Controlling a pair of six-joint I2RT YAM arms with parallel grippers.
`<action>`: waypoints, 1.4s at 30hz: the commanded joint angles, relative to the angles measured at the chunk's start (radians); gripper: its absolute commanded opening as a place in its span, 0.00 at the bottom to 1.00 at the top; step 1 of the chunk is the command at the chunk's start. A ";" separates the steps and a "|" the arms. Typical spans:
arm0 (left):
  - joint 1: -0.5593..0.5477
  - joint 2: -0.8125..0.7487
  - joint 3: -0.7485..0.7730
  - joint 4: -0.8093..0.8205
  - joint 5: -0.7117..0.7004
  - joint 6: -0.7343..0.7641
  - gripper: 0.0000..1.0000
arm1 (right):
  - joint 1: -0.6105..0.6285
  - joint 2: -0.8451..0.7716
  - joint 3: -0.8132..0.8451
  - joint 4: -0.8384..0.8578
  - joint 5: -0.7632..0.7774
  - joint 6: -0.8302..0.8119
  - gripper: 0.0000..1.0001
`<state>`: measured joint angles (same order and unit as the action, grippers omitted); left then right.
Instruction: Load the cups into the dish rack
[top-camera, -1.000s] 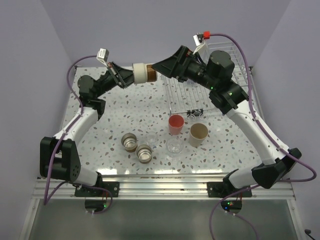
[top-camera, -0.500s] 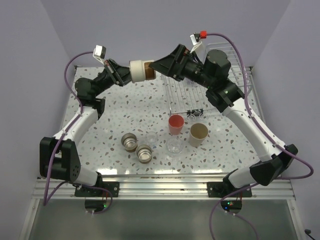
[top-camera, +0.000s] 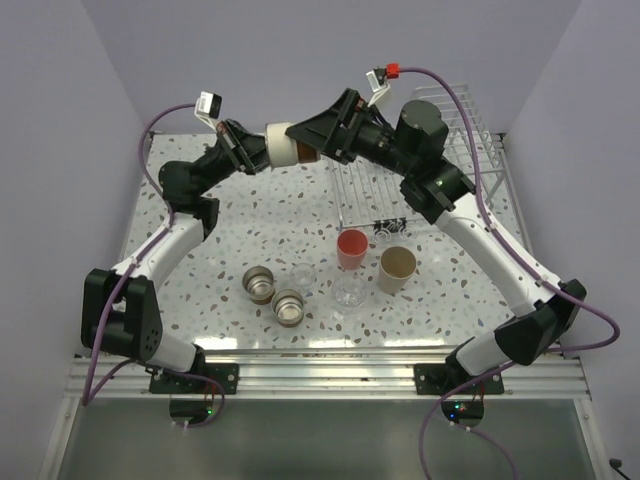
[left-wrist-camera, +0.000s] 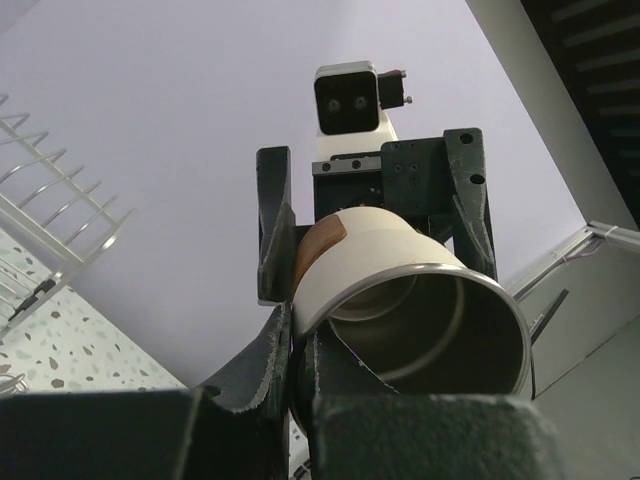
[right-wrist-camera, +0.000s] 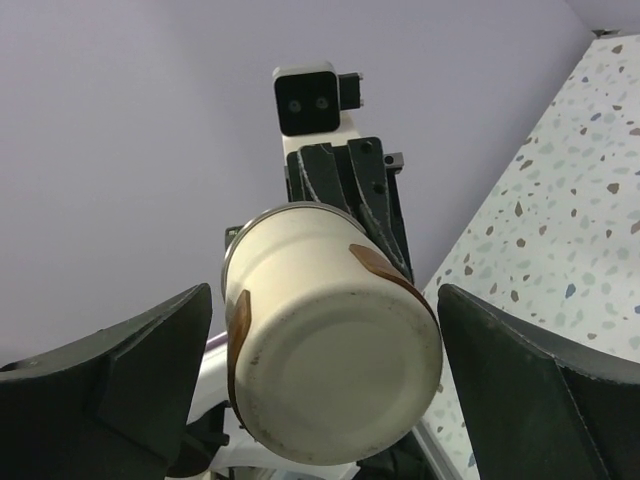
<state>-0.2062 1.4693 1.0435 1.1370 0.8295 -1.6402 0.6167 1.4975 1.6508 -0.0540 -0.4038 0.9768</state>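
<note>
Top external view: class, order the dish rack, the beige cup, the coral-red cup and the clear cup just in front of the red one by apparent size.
1. dish rack
2. beige cup
3. coral-red cup and clear cup: these look about alike, so they are left unranked.

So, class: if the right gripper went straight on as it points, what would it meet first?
The cream cup, base first, held by the left gripper; depth is unclear.
</note>
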 joint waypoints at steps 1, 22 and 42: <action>-0.013 0.003 0.016 0.078 -0.038 -0.013 0.00 | 0.011 -0.011 0.026 0.078 -0.009 0.026 0.97; 0.016 -0.150 -0.119 -0.293 -0.099 0.164 0.79 | -0.029 -0.039 0.125 -0.133 0.117 -0.140 0.00; 0.090 -0.359 0.079 -1.695 -0.477 0.827 0.79 | -0.120 0.327 0.420 -0.725 0.923 -0.633 0.00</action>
<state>-0.1188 1.1709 1.0790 -0.4297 0.4076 -0.9169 0.5026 1.7481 1.9903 -0.7036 0.3130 0.4557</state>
